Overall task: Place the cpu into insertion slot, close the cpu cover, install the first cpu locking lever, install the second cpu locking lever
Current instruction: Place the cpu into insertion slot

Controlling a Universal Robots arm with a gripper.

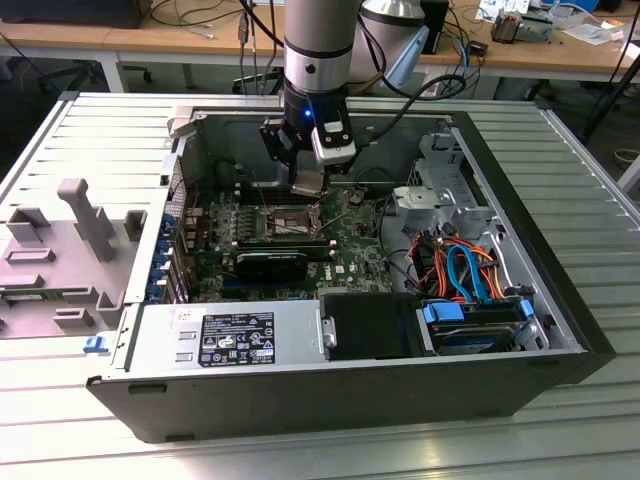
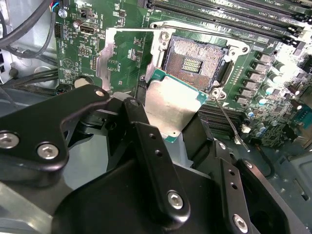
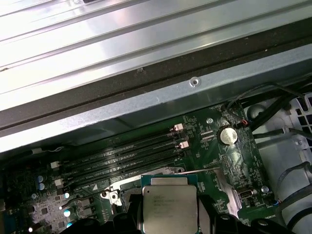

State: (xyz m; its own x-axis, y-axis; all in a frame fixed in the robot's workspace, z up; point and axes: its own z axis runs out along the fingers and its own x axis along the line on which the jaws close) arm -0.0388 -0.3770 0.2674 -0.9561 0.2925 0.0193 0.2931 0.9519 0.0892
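One cpu [image 3: 169, 207] — printed top — between fingers [image 2: 151, 146], near insertion slot [image 2: 195, 61]

Exterior view: high and set back, looking down into the open computer case [image 1: 300, 400] on the slatted counter [image 1: 100, 130]; second wrist view: close, looking past the fingers [image 2: 151, 161] onto the insertion slot [image 2: 195, 61]; first wrist view: close, facing the case's wall; both wrist views share the cpu [image 2: 170, 105] [image 3: 169, 207] and green board [image 2: 73, 44] [image 3: 214, 161].

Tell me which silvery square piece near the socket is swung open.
The cpu cover, the windowed frame flipped open beside the insertion slot; the solid-topped cpu is clamped in the gripper.
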